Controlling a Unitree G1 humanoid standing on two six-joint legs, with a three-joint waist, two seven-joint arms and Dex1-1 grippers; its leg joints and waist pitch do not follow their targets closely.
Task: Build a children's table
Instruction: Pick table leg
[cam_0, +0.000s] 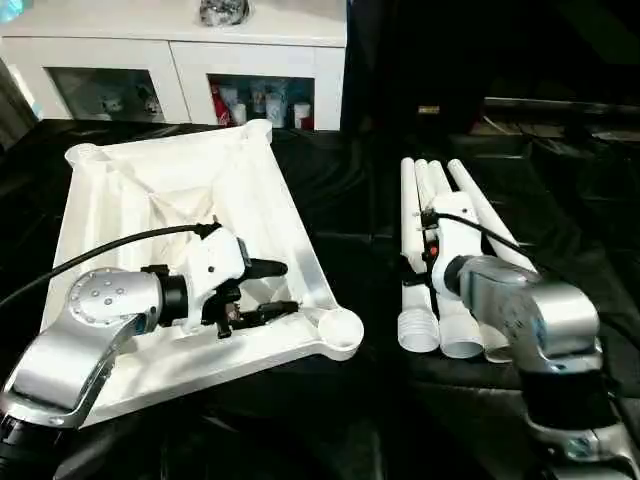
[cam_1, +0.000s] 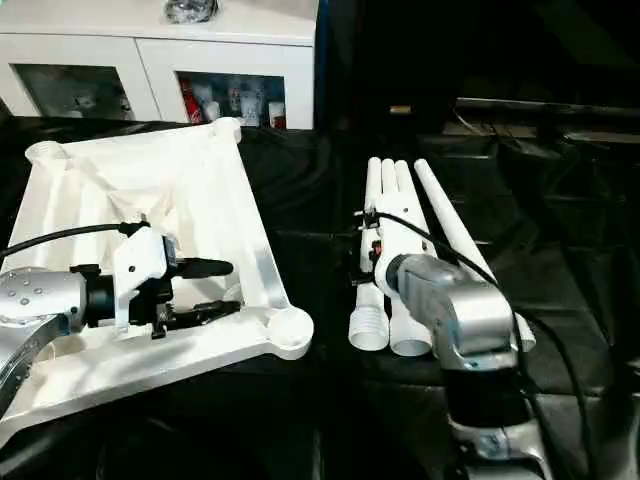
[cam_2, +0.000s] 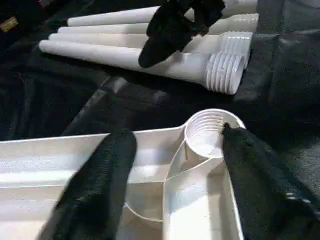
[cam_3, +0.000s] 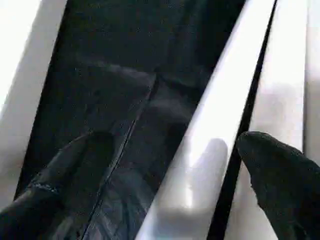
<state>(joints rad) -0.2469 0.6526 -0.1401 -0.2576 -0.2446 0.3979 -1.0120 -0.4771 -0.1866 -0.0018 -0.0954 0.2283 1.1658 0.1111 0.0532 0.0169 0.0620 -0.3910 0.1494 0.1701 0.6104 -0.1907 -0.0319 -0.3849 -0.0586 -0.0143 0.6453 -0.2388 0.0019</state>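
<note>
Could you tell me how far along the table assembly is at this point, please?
Early. Done: the table top lies underside up on the black cloth, corner sockets empty. In hand: nothing; the left gripper hovers open over the top near that socket, and the right gripper is open above the four legs, which lie bundled beside the top. Left: picking up and fitting all four legs.

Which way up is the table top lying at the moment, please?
Upside down: the table top shows its ribbed, X-braced underside, and the near corner socket opens upward, empty, with no leg in it.
</note>
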